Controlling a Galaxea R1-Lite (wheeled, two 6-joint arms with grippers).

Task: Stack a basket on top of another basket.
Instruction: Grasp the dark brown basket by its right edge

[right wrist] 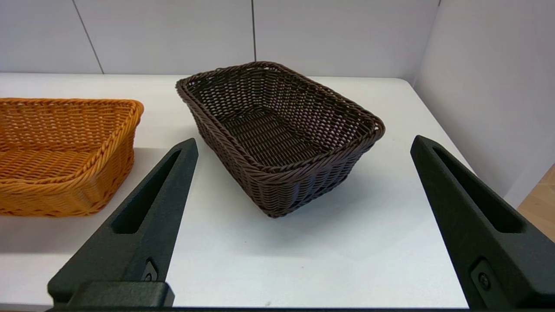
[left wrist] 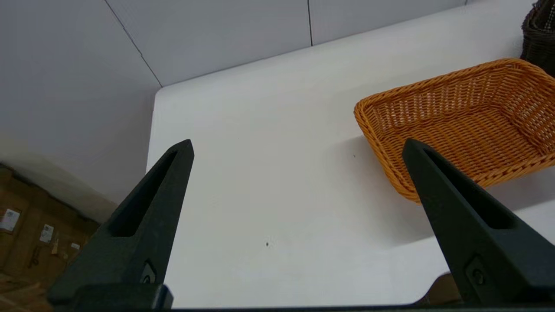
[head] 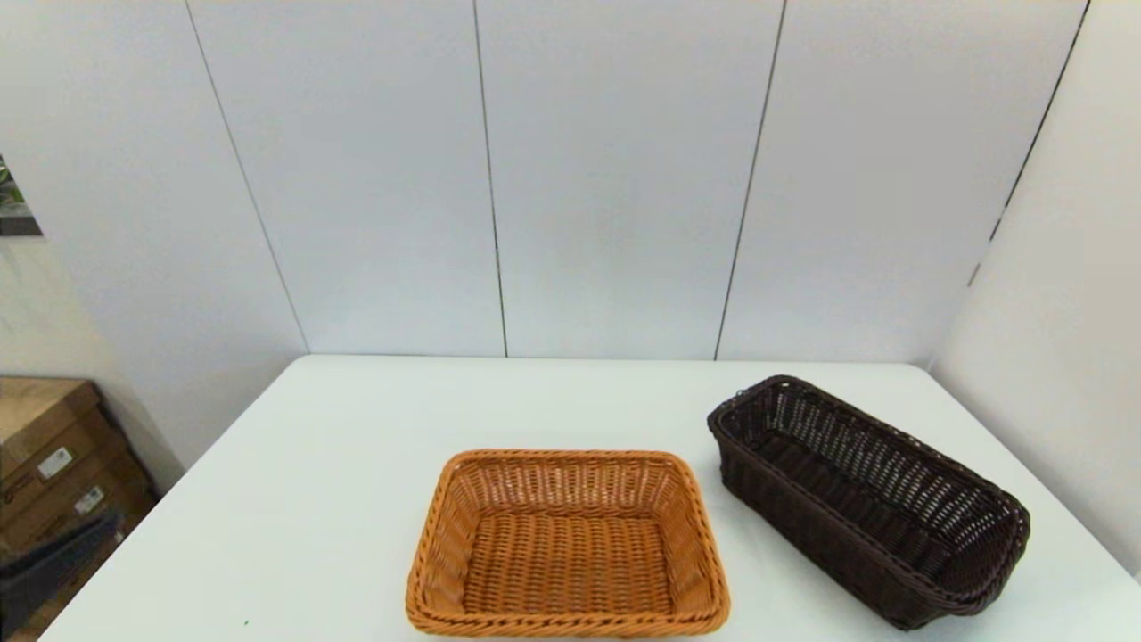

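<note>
So the right gripper has its fingers spread wide with nothing between them, hanging short of the near end of the dark brown wicker basket, not touching it. The left gripper is the same deal: fingers released, holding nothing, hovering over bare bench with the orange-tan wicker basket off to its inner side. Only a bit of the left arm shows up in the head view, so both sit back near the front edge.

Moving outward: the dark brown basket sits on the white bench toward the robot's right, turned at an angle, upright and empty. The orange-tan basket sits near the middle front, squared up, also empty. The 2 baskets are close but apart, with a strip of bench between them.

Progress-wise, I'd say basically 0 is done. Nothing is gripped, nothing is lifted, nothing is stacked. What's left is the whole job: grab the dark one by its rim (the right arm looks best placed), lift it, carry it over the orange one, line up the angle and set it down.
</note>
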